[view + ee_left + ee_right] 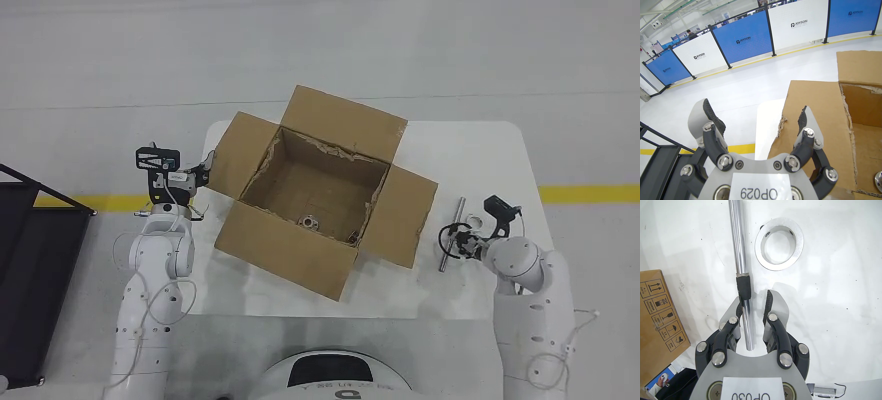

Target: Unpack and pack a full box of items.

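The left gripper (755, 104) is held with fingers apart beside the left flap of the box (290, 250), in which a small metal part (310, 220) is seen. On the table (829, 294), the rod (738, 237) lies lengthwise between the right gripper's (754, 295) parted fingers, seemingly touched by one, and a ring (799, 242) is found just beside it.

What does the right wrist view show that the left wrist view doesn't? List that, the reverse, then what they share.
Right wrist, not left: a shiny steel rod lying between the fingers of the open right gripper, and a silver metal ring beside it. Left wrist, not right: the open left gripper, a round metal part inside the brown cardboard box, blue and white partition panels. Both: that box and the white table.
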Controlling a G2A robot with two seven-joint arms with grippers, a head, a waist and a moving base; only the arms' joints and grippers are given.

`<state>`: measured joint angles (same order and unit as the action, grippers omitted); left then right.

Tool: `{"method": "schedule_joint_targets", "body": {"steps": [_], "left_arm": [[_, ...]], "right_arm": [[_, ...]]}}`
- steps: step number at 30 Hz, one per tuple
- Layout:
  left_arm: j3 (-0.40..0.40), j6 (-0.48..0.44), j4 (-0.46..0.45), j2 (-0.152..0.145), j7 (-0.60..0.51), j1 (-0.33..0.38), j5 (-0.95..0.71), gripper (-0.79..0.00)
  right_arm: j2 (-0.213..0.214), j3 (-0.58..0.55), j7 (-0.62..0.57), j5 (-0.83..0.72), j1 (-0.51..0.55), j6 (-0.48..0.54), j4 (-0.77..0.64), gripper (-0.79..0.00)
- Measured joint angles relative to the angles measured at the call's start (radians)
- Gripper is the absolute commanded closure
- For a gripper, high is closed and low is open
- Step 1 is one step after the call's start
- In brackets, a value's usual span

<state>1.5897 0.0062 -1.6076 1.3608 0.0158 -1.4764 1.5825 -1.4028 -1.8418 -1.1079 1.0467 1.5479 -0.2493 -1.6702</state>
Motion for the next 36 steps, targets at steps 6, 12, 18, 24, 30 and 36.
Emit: {"method": "schedule_joint_targets", "body": {"steps": [6,12,18,24,30,36], "left_arm": [[0.000,0.000,0.000,0.000,0.000,0.000,0.000,-0.785],[0.000,0.000,0.000,0.000,0.000,0.000,0.000,-0.785],[0.000,0.000,0.000,0.000,0.000,0.000,0.000,-0.785],[0.000,0.000,0.000,0.000,0.000,0.000,0.000,-0.785],[0.000,0.000,0.000,0.000,0.000,0.000,0.000,-0.785],[0.000,0.000,0.000,0.000,0.000,0.000,0.000,-0.785]], "right_arm": [[0.004,0.004,0.007,0.001,0.023,-0.025,-0.036,-0.262],[0.006,0.015,0.030,-0.010,0.063,-0.033,-0.090,-0.265],[0.006,0.015,0.030,-0.010,0.064,-0.034,-0.091,-0.265],[0.006,0.015,0.030,-0.010,0.064,-0.034,-0.091,-0.265],[0.006,0.015,0.030,-0.010,0.064,-0.034,-0.091,-0.265],[0.006,0.015,0.030,-0.010,0.064,-0.034,-0.091,-0.785]]}}
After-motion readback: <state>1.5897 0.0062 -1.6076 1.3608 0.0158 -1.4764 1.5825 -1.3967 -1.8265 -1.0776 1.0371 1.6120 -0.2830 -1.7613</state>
